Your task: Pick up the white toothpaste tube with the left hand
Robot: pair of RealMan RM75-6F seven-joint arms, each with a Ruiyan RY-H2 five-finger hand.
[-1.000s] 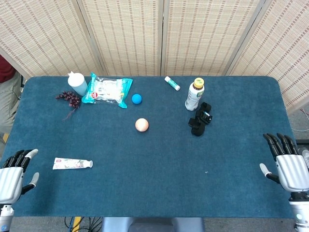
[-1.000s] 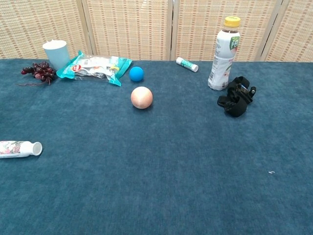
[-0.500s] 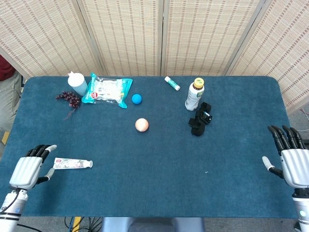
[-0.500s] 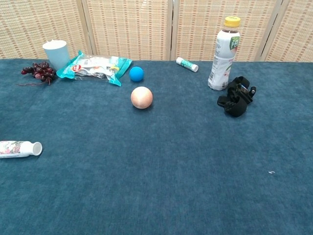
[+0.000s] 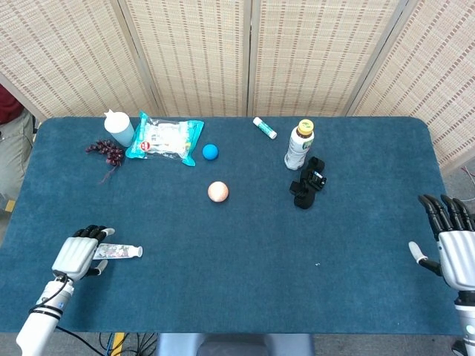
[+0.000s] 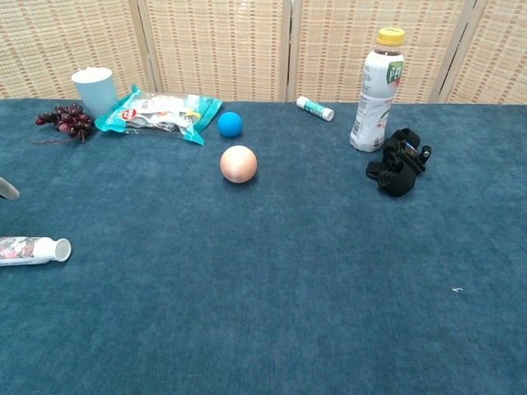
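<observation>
The white toothpaste tube (image 5: 123,251) lies flat on the blue table near the front left, cap pointing right; in the chest view the tube (image 6: 33,249) sits at the left edge. My left hand (image 5: 76,254) is over the tube's left end, back up, fingers pointing away and close together, gripping nothing. Only one of its fingertips (image 6: 6,189) shows in the chest view, above the tube. My right hand (image 5: 454,243) is at the table's right edge, fingers spread and empty.
At the back left are grapes (image 5: 106,150), a white cup (image 5: 119,127) and a teal snack packet (image 5: 165,139). A blue ball (image 5: 210,151) and a peach ball (image 5: 217,191) lie mid-table. A bottle (image 5: 299,144), a black clip (image 5: 307,182) and a small white tube (image 5: 264,127) are at the back right.
My left hand has moved right and forward from the table's front left corner to over the tube's left end. The right hand has drifted slightly right. The tube has not moved.
</observation>
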